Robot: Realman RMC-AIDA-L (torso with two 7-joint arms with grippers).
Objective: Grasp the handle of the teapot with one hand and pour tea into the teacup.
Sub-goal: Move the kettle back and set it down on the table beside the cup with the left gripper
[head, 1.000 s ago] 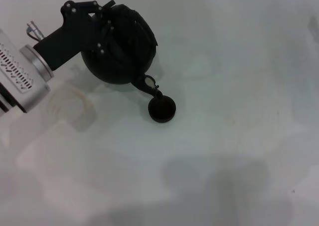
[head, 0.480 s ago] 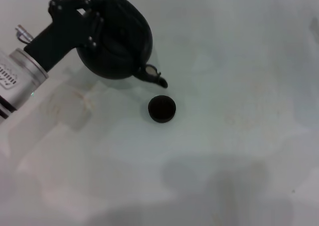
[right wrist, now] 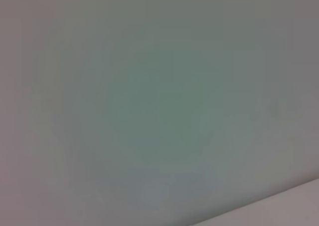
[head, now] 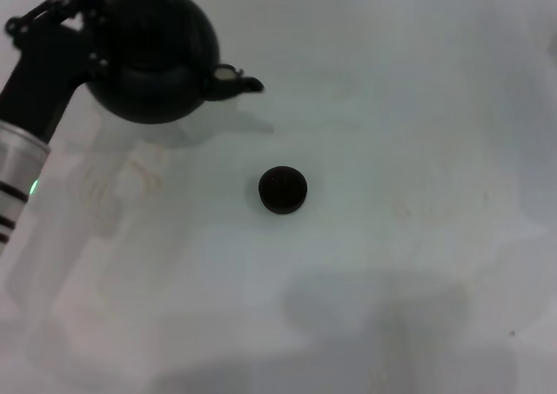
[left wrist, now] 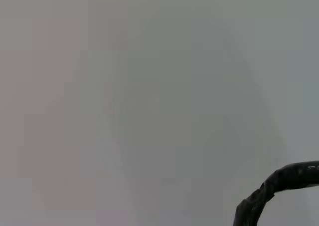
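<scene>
One left hand (head: 83, 16) clamped on the teapot (head: 157, 59) handle (left wrist: 279, 186), teacup (head: 283, 190) well apart on the table (head: 418, 150).

A: Teapot (head: 155, 59)?
B: Round black pot, bulbous body, roughly level, short spout pointing to the robot's right. Sits well up and left of the teacup (head: 283, 190), apart from it.
A: Handle?
B: Handle (left wrist: 279, 186) is a dark arched bail with a rough wrapped look, at the pot's far-left top; only a curved piece shows in the left wrist view.
A: Cup?
B: Tiny, round, dark, upright, mouth up, standing alone below-right of the spout. Contents can't be told.
</scene>
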